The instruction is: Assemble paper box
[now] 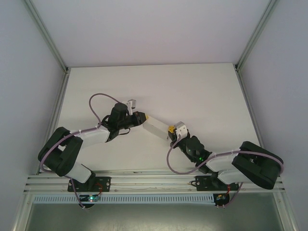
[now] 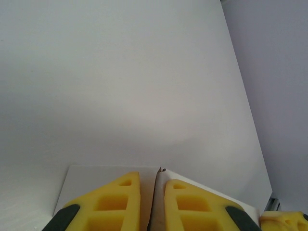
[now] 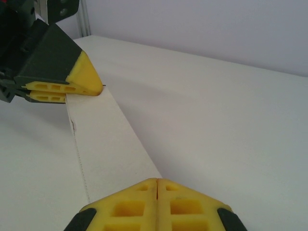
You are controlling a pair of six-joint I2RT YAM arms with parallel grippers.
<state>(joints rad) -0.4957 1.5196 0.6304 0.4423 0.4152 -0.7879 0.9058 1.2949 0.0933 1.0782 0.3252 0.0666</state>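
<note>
BOX: paper box (image 1: 155,126) stretched between both hands over the mid surface (image 1: 202,91) | LEFT: left hand (image 2: 153,174) clamped on a thin card edge | RIGHT: right hand (image 3: 157,181) pressed together at the box's near end; cannot tell if card is pinched | ADVICE: keep your left pinch firm, move slowly, fold along creases | COUNT: one box, two hands

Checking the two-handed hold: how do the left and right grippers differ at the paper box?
The left gripper sits at the far-left end of the paper box. The right gripper sits at its near-right end. The left gripper leaves a thin slit with a card edge in it. The right gripper closes flush, so card between its fingers cannot be confirmed. Both are yellow-tipped and closed.
</note>
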